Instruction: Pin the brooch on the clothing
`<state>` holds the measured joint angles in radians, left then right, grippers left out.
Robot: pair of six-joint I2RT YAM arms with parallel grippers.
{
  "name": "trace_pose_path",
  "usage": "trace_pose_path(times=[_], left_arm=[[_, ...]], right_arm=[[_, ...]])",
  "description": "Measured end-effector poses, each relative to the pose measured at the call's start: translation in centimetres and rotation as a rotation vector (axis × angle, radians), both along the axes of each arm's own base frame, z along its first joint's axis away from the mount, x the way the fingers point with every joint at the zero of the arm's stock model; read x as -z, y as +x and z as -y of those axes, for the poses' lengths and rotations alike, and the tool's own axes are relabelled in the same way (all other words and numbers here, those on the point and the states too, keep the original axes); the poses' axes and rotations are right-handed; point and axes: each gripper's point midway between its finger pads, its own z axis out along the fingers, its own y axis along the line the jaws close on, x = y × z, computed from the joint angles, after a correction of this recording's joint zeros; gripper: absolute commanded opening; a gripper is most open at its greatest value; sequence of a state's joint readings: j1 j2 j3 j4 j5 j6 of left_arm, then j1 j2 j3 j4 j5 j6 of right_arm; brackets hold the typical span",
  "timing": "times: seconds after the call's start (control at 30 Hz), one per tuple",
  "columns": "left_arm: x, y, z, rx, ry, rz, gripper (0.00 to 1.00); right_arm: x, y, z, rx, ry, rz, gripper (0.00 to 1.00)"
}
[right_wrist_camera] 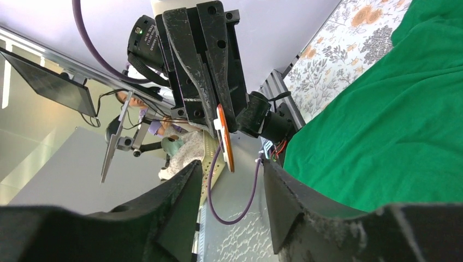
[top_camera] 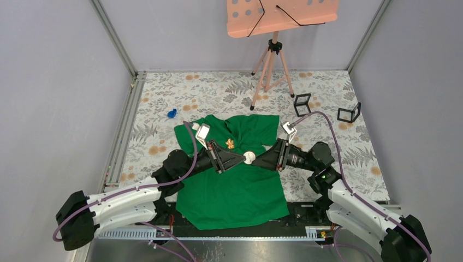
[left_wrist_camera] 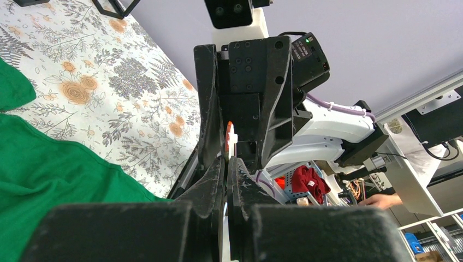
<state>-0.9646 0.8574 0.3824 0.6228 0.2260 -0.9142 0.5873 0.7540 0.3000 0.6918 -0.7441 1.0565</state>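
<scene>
From above, my left gripper (top_camera: 243,158) and right gripper (top_camera: 256,160) meet tip to tip high over the green T-shirt (top_camera: 235,185), its hem at the near edge of the table (top_camera: 338,93). Left wrist: my fingers (left_wrist_camera: 210,185) pinch the brooch (left_wrist_camera: 230,136) edge-on. Right wrist: fingers (right_wrist_camera: 180,196) spread wide, brooch just ahead.

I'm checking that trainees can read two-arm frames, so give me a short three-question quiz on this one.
1. Which end effector grips the brooch? A) left B) right C) neither
2. True or false: the right end effector is shut.
3. Fill in: the small gold ornament sits on the ____.
Key: 1 A, the left end effector pinches it edge-on. 2 False, its jaws stand wide apart. 3 green T-shirt.
</scene>
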Motion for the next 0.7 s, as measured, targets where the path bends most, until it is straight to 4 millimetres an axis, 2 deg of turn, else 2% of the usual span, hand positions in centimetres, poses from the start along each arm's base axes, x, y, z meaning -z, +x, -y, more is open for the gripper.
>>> trace_pose_path(times=[0.33, 0.6, 0.7], left_arm=[[0.33, 0.04, 0.17, 0.003, 0.008, -0.007, 0.0], [0.8, -0.02, 0.42, 0.014, 0.02, -0.013, 0.0], [0.82, -0.01, 0.42, 0.014, 0.021, -0.013, 0.0]], right_arm=[[0.07, 0.2, -0.82, -0.022, 0.008, -0.021, 0.38], [0.28, 0.82, -1.07, -0.006, 0.009, -0.052, 0.19], [0.27, 0.84, -1.09, -0.006, 0.008, -0.056, 0.16]])
